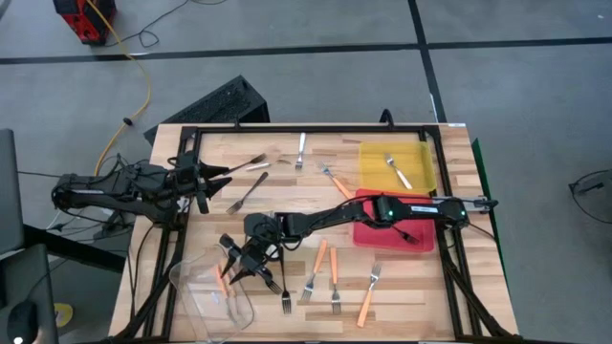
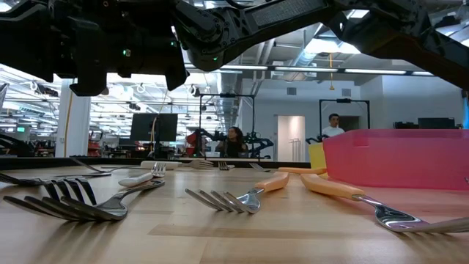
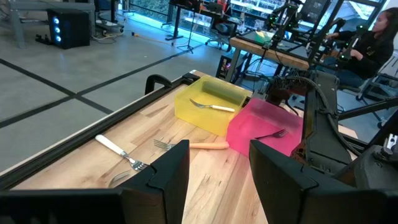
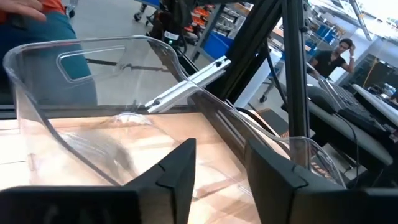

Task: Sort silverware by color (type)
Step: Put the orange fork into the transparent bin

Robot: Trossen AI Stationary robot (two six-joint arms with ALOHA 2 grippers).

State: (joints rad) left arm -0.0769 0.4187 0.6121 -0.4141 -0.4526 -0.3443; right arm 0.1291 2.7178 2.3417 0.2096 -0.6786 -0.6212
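Observation:
In the high view, orange-handled forks lie loose near the table's front edge, with another mid-table. A white-handled fork lies at the far edge and one lies in the yellow tray. Dark forks lie near my left gripper, and one lies in the red tray. The left gripper is open above the table's left side and holds nothing. My right gripper is open too, low over the front left, facing the clear tub.
The clear plastic tub stands at the table's front left corner, right beside the right gripper. A black frame rail runs around the table. In the low view, forks lie across the foreground, and people sit in the room behind.

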